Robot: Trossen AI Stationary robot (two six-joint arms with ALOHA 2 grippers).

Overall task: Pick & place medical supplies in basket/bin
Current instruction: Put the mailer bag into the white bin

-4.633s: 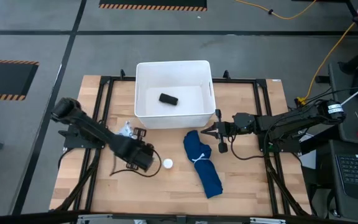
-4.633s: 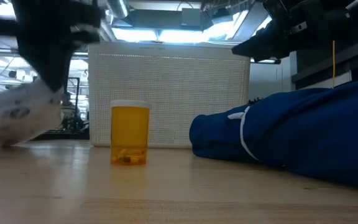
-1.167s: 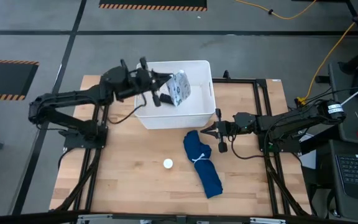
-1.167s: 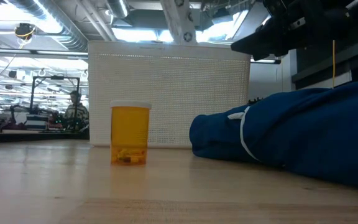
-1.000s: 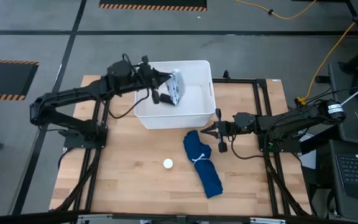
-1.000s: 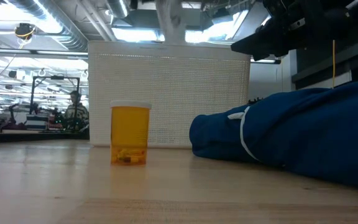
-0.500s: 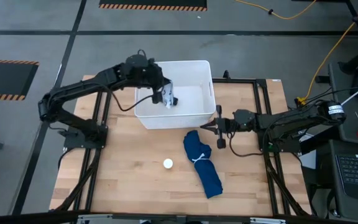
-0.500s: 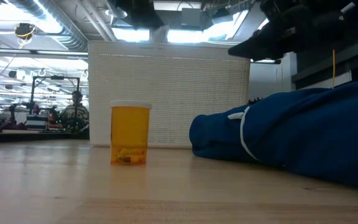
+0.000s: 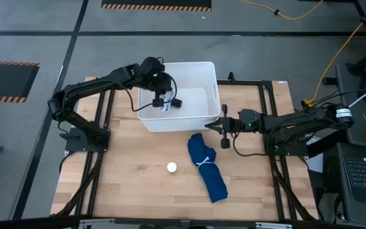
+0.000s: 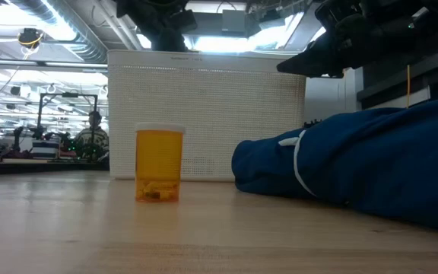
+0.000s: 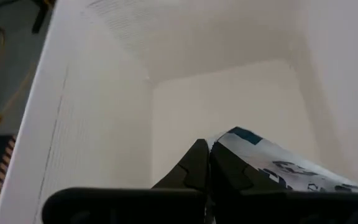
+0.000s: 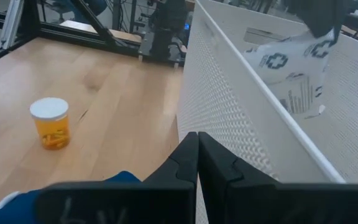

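Note:
The white tub (image 9: 146,117) stands at the table's far middle. My left gripper (image 9: 165,103) reaches down into it, shut on the grey-white patterned packet (image 12: 288,68). The dark-blue cloth bundle with its white band (image 9: 207,166) lies on the table near the tub's right front corner. The tiny white round object (image 9: 171,167) is the lid of an amber pill bottle (image 10: 158,173) standing left of the bundle. My right gripper (image 9: 210,128) is shut and hovers level just right of the tub, above the bundle's far end. My left gripper pinches the packet between its two fingers at its upper edge (image 12: 316,38), coming from above and pointing down. The packet (image 11: 278,169) hangs below the fingers inside the tub. Whether its lower end touches the tub's floor, I cannot tell.
A black metal frame (image 9: 259,83) runs around the wooden tabletop. There is bare wood on the table's left and near parts (image 9: 126,184). Beyond the table, the low view shows a workshop with a person (image 10: 93,133) far off.
My left gripper has carried the packet up from the table's left part, toward the far side and into the tub. The packet now hangs inside the tub. My right gripper has edged slightly toward the tub.

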